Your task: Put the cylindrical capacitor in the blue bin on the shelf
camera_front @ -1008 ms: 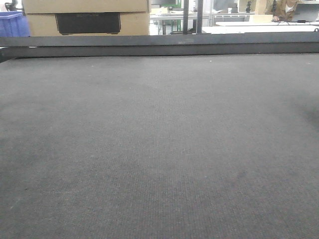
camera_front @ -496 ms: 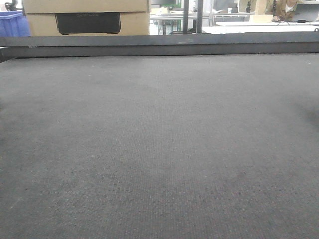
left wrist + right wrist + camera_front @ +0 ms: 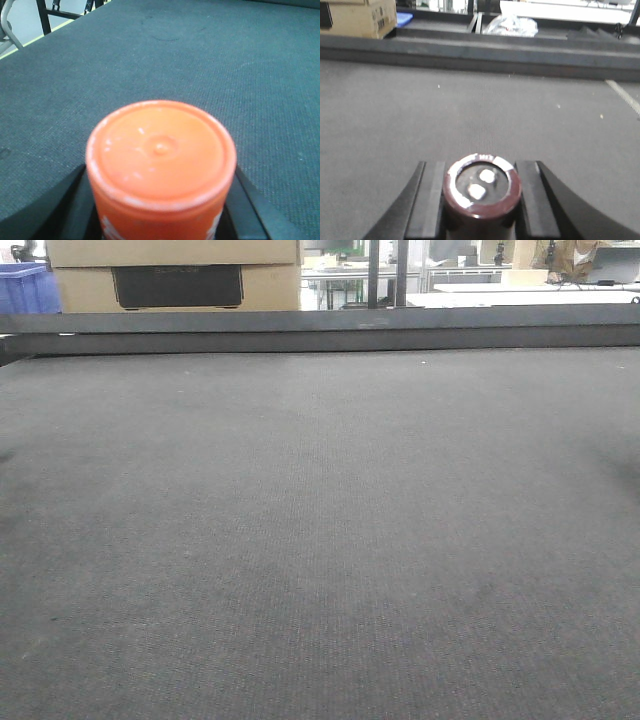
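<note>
- Maroon-sleeved, with a silver-ringed top and two pale terminals, your cylindrical capacitor (image 3: 482,185) stands upright, clamped between the dark fingers (image 3: 427,200) of your right hand (image 3: 481,212). The grey felt desk (image 3: 320,540) stretches ahead of it to the far edge.
- Orange cylinder (image 3: 160,150), its cap scuffed white around the rim, is gripped the same way by your left hand (image 3: 160,210), with a black finger touching each side.
- Grey felt runs on to a raised dark rail (image 3: 320,335) along the desk's far edge.
- Cardboard box (image 3: 170,275) stands beyond the far left corner, with a blue crate (image 3: 22,290) just beside it on its left.
</note>
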`<act>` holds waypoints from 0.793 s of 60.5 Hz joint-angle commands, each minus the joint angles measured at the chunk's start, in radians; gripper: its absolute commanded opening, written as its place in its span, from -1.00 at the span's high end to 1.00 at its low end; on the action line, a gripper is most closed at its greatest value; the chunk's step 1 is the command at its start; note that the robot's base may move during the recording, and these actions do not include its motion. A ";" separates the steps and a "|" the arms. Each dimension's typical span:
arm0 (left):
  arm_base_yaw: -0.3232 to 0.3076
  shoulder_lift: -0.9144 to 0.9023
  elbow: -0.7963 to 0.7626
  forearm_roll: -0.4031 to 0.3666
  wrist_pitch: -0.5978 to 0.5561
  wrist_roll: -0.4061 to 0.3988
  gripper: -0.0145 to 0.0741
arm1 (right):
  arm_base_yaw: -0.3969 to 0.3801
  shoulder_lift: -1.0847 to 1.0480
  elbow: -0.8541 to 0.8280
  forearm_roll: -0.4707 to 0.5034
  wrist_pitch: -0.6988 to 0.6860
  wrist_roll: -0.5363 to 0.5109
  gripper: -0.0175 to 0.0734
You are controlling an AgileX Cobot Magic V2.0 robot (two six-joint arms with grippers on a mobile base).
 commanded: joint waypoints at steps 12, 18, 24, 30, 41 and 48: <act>-0.003 -0.194 -0.014 0.081 0.207 -0.006 0.92 | 0.001 -0.010 -0.112 -0.006 0.220 0.000 0.77; -0.024 -0.291 -0.042 0.082 0.363 -0.006 0.92 | 0.001 -0.010 -0.168 -0.006 0.303 0.000 0.77; -0.054 -0.389 -0.082 0.084 0.543 -0.006 0.92 | 0.001 -0.010 -0.215 -0.006 0.376 0.000 0.77; -0.102 -0.484 -0.142 0.091 0.734 -0.006 0.92 | 0.001 -0.010 -0.266 -0.006 0.447 0.000 0.77; -0.182 -0.591 -0.257 0.109 1.024 -0.006 0.92 | 0.001 -0.010 -0.346 -0.006 0.570 0.000 0.77; -0.224 -0.653 -0.318 0.111 1.171 0.005 0.92 | 0.001 -0.017 -0.406 -0.002 0.676 0.000 0.77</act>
